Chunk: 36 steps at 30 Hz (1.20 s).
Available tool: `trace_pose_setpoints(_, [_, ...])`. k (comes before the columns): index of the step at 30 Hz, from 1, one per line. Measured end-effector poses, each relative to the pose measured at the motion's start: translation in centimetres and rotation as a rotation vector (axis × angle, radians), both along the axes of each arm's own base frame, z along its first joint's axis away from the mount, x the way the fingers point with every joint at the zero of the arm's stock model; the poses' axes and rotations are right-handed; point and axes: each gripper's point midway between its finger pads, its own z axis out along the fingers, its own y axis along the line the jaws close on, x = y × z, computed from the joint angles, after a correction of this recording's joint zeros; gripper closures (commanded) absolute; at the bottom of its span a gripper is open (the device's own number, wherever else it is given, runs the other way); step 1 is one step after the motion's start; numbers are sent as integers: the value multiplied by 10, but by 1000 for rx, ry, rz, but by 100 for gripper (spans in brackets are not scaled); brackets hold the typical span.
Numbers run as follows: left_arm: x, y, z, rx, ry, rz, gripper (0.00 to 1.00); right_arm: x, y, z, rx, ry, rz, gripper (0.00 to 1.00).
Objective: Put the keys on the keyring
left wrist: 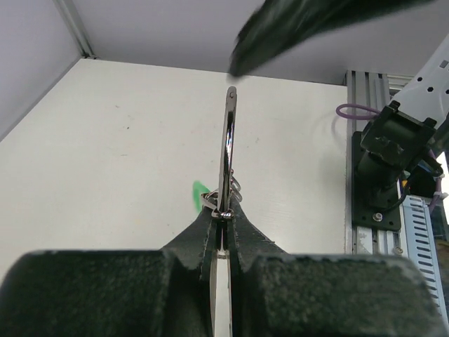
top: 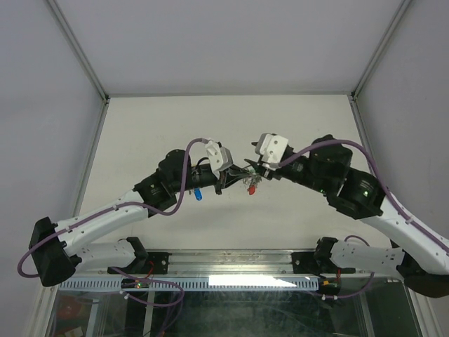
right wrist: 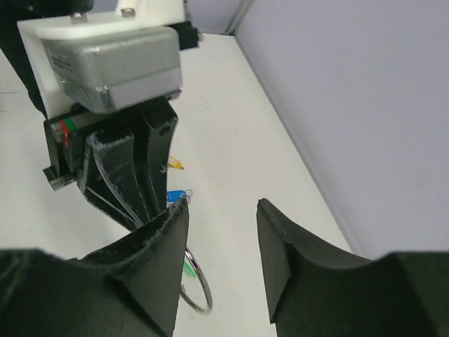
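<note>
Left gripper (left wrist: 223,228) pinches keyring (left wrist: 229,140) upright. Right gripper (right wrist: 222,214) spread, empty. Likely step: fetching another key. Next: descend on blue key (right wrist: 175,195), pinch its cap.

White table (top: 295,225), grey walls (top: 224,42) (metal corner posts (top: 77,48)), even light

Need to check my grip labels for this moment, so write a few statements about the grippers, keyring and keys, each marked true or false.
1. The left gripper is shut on the keyring. True.
2. The right gripper is clamped on the keyring. False: its jaws stand open with nothing between them.
3. A blue key lies on the table. True.
4. The keyring lies flat on the table. False: the left gripper holds it.
</note>
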Motion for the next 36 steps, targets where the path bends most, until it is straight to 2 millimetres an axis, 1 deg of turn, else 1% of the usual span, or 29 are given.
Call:
trace_pose_setpoints(4, [-2,3,-1,-18,-1,2,100,-8,-31,11,62,-36,-56,51])
trace_pose_setpoints(7, [-4,5,5,-45,-2,2,100,-14,-47,7,86,-35,-82,50])
trace_pose_setpoints(9, [-6,6,11,-70,-12,2,100,-16,-52,-2,87,-19,-93,50])
trace_pose_setpoints(11, [-7,7,17,-91,-18,1,100,-16,-52,-15,74,3,-100,50])
trace_pose_setpoints(13, [-7,7,23,-108,-22,0,100,-14,-49,-32,47,31,-104,51])
trace_pose_setpoints(17, [-8,7,25,-119,-24,-2,100,-10,-43,-58,1,65,-111,53])
trace_pose_setpoints(19, [-8,7,26,-120,-25,-4,100,-6,-39,-64,-10,69,-119,58])
trace_pose_setpoints(21, [-8,7,26,-122,-25,-4,100,-1,-36,-66,-8,63,-132,67])
trace_pose_setpoints(26, [-8,7,27,-123,-27,-4,100,7,-34,-57,32,28,-163,97])
trace_pose_setpoints(27, [-9,7,27,-124,-29,-4,100,8,-34,-55,40,26,-166,100])
trace_pose_setpoints(28, [-9,8,28,-124,-34,-3,99,8,-33,-52,59,25,-170,100])
trace_pose_setpoints(29, [-8,8,29,-126,-38,-2,94,9,-34,-49,69,23,-173,100])
trace_pose_setpoints(32, [-8,11,33,-135,-48,10,75,7,-34,-48,76,22,-170,100])
trace_pose_setpoints(34, [-6,14,37,-145,-52,27,66,7,-35,-48,69,19,-170,100])
trace_pose_setpoints(36, [-5,19,42,-157,-59,51,61,8,-37,-50,57,16,-179,100])
